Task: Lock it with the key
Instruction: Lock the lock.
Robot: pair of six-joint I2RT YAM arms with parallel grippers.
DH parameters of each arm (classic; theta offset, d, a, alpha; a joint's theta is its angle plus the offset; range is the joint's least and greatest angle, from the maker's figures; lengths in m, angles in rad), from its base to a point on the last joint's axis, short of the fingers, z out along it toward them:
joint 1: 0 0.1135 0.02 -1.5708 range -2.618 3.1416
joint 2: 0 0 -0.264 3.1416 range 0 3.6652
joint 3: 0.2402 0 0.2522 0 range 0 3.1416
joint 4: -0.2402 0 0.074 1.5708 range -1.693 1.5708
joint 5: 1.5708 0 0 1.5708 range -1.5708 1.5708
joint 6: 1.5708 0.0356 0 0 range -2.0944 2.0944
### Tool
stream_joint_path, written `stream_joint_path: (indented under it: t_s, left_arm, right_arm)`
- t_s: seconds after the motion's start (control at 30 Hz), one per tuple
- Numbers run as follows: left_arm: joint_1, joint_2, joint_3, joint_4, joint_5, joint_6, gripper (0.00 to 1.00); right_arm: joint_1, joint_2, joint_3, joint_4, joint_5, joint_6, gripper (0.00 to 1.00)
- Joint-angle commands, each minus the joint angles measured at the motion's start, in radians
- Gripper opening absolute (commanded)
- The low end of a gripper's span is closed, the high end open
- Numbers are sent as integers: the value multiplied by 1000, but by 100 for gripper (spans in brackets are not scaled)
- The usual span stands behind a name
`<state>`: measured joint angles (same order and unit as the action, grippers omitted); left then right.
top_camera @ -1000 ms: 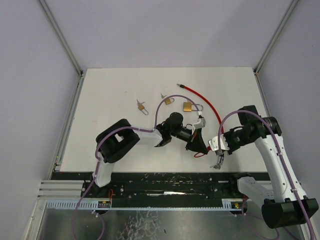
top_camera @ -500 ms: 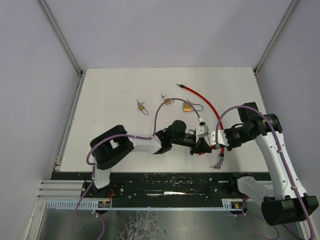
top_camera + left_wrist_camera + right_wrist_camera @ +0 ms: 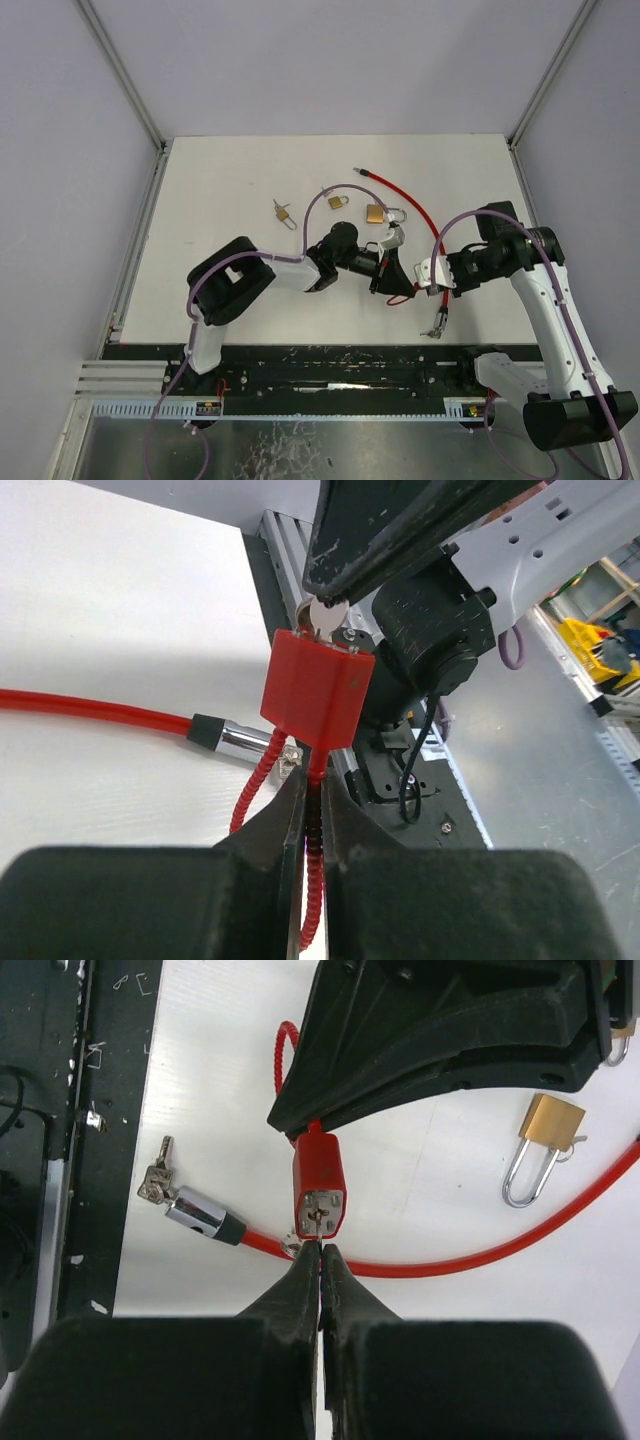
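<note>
Right gripper [image 3: 320, 1252] pinched tight on key [image 3: 316, 1222] in red cable lock [image 3: 320, 1182]. Left gripper [image 3: 312, 792] clamps only cable [image 3: 100, 708], so lock could twist and key slip.

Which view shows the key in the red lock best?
Left wrist: the key shows its flat side, pinched by the right gripper, entering the lock. Right wrist shows it only edge-on at its fingertips. Top view: too small to make out.

Glossy red plastic lock body [image 3: 318, 685], ribbed red-coated cable [image 3: 90, 706], bright metal key [image 3: 325, 615], chrome ferrule [image 3: 245, 742], matt white table [image 3: 100, 600].
</note>
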<state>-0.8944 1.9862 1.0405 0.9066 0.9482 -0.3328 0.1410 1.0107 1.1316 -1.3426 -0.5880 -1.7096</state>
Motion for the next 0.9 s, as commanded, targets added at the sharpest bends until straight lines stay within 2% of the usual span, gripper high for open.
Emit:
stream_joint_path:
  t_s: [0.0, 0.1, 0.17, 0.2, 0.23, 0.33, 0.4, 0.5, 0.6, 0.63, 0.67, 0.73, 0.8, 0.83, 0.87]
  left_arm:
    - [32, 68, -5, -26, 139, -144, 0]
    - [0, 39, 6, -210, 21, 7, 0]
    - [-45, 4, 8, -328, -112, 209, 0]
    - [-64, -7, -3, -331, -160, 257, 0]
    - [-76, -17, -19, -313, -200, 283, 0]
    - [-68, -37, -54, -246, -157, 270, 0]
    - [-26, -17, -41, -195, 11, 157, 0]
    - [35, 94, -5, 78, 253, -223, 0]
    - [48, 189, -2, 541, 341, -616, 0]
    - [52, 210, 3, 654, 345, -711, 0]
    - [56, 219, 6, 682, 341, -744, 0]
    - [63, 206, -8, 648, 324, -704, 0]
    - [64, 162, -45, 545, 283, -567, 0]
    - [64, 119, -70, 409, 219, -426, 0]
    - [60, 62, -88, 205, 127, -256, 0]
  right_arm:
    - [-7, 5, 59, 49, 79, 142, 0]
    - [-6, 2, 16, 71, 8, 142, 0]
    - [2, -2, -57, -40, -111, -64, 0]
    - [12, -13, -96, -91, -144, -174, 0]
    - [14, -37, -129, -92, -162, -212, 0]
    - [15, -123, -179, -8, -102, -198, 0]
    - [15, -158, -173, 30, -27, -177, 0]
    - [16, -150, -103, 41, 53, -137, 0]
    - [16, -108, -6, 27, 47, -98, 0]
    - [14, -95, 15, 27, 30, -71, 0]
    - [15, -82, 33, 22, 11, -56, 0]
    - [15, -56, 49, 18, -23, -30, 0]
    - [15, -48, 53, 42, -42, 30, 0]
    - [15, -43, 52, 53, -49, 57, 0]
    - [15, -36, 47, 54, -58, 70, 0]
